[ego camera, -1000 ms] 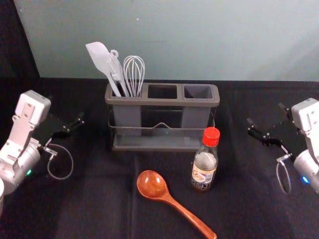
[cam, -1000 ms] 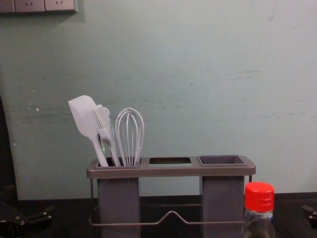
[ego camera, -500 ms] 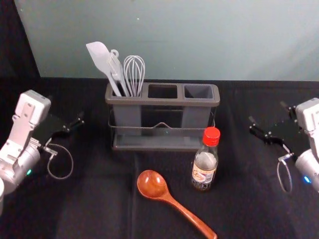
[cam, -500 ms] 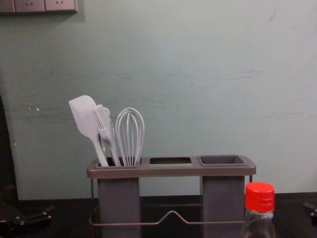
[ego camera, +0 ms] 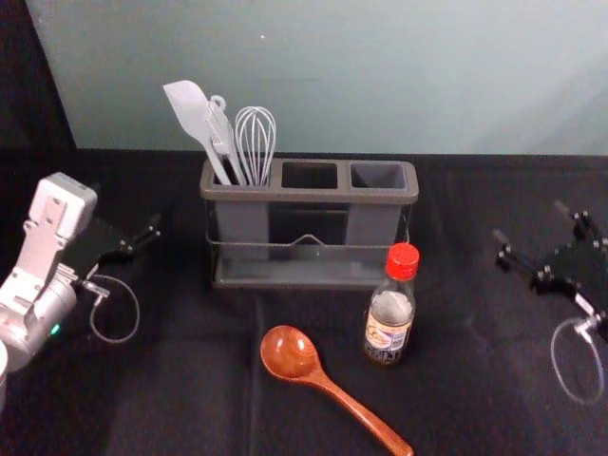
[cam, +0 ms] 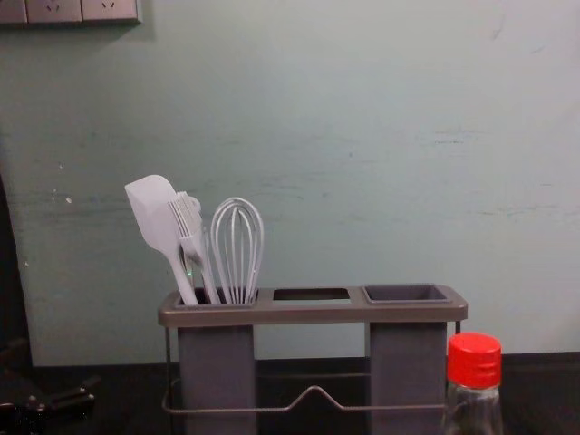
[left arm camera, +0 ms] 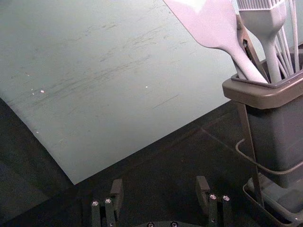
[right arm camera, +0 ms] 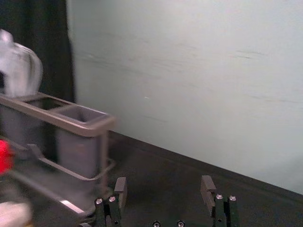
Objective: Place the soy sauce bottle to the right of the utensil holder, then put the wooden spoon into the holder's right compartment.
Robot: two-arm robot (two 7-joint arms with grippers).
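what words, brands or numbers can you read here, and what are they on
Label on the soy sauce bottle: printed, but too small to read.
Utensil holder, wooden spoon: no lettering that I can make out.
So there is no text I can quote.

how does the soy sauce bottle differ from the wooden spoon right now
The soy sauce bottle stands upright, while the wooden spoon lies flat. The bottle is clear with a red cap and a label; the spoon is plain reddish brown. The bottle is nearer the holder than the spoon is. Both are outside it, ungripped.
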